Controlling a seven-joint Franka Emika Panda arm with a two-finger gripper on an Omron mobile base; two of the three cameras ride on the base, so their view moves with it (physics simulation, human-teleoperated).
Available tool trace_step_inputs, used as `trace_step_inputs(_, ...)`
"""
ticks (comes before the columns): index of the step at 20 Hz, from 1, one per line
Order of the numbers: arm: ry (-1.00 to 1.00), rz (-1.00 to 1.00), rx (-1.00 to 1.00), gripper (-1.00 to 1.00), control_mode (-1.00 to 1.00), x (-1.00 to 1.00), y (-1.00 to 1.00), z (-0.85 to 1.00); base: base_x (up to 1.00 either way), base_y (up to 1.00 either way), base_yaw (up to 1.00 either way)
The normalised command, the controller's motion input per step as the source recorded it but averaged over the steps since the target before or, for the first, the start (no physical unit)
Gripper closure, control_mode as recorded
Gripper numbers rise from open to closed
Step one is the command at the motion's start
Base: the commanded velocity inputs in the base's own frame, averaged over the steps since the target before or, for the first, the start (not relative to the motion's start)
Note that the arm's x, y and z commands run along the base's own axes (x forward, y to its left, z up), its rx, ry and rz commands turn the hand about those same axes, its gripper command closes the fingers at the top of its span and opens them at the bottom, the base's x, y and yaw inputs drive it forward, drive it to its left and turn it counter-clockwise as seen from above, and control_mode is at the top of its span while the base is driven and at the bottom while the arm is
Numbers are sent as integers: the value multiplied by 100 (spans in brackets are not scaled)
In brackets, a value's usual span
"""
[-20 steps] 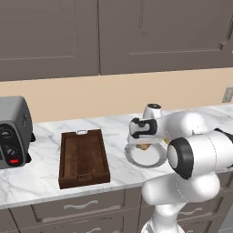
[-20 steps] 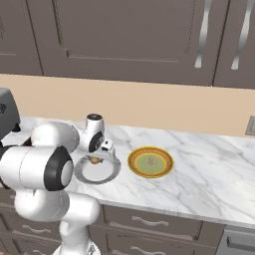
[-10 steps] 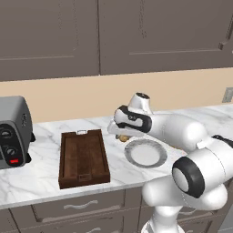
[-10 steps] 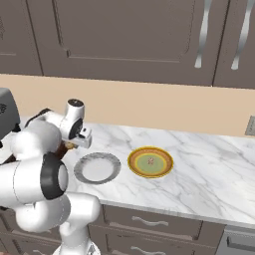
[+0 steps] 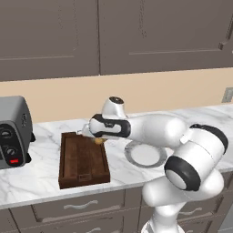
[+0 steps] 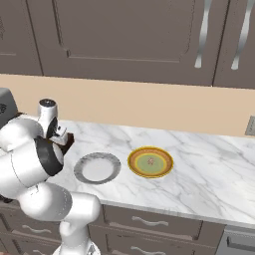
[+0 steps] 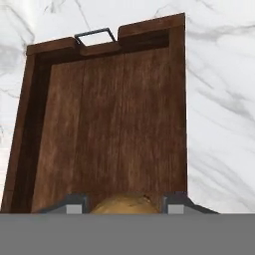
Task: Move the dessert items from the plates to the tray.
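Gripper [image 5: 97, 139] is hovering over the right back part of the tray [image 5: 82, 160], its fingers pinching 1 tan-brown dessert item [image 7: 127, 203] between them. The tray is lying on the marble worktop [image 5: 36, 179] toward its left end, beside the grey toaster [image 5: 13, 131]. The grey plate [image 5: 145, 154] is sitting bare near the worktop's front edge, just right of the tray. The yellow plate [image 6: 150, 162] is sitting beside it further right, carrying nothing.

White arm stretched left, hand [image 5: 94, 135] angled down, fingers clamped
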Motion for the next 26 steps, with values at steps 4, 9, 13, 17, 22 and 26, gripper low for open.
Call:
trace_step_inputs(4, 0, -1, -10, 100, -100, 31, 57, -27, 0, 0, 0)
trace_step_inputs(9, -3, 0, -7, 100, -100, 23, 25, -37, 0, 0, 0)
trace_step_inputs(13, -2, 0, 0, -100, -100, 3, 8, -7, 0, 0, 0)
trace_step_inputs(17, 2, 0, 4, -100, -100, 6, -6, 31, 0, 0, 0)
trace_step_inputs(22, 5, 0, 4, -100, -100, 16, -20, 82, 0, 0, 0)
trace_step_inputs(26, 5, 0, 0, -100, -100, 0, -88, 27, 0, 0, 0)
